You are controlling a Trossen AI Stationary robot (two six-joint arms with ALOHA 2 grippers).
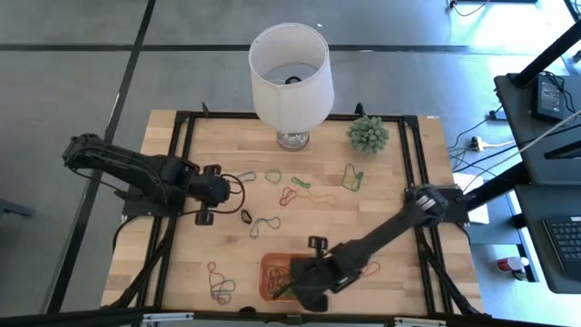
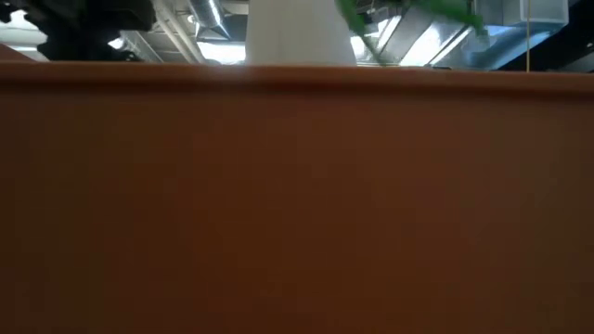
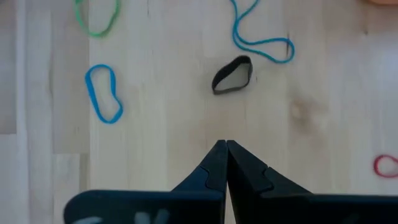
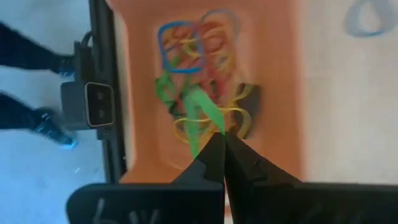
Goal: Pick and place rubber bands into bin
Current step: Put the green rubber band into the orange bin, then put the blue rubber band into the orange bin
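Pale planked wood table (image 1: pixel 390 195), seemingly matt orange plastic bin (image 4: pixel 143 93)

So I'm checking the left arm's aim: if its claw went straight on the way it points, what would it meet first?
Probably the black rubber band, lying on the table just ahead of the shut left claw.

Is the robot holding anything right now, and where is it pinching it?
The right gripper pinches a green rubber band at one end, over the orange bin. The left gripper is shut on nothing.
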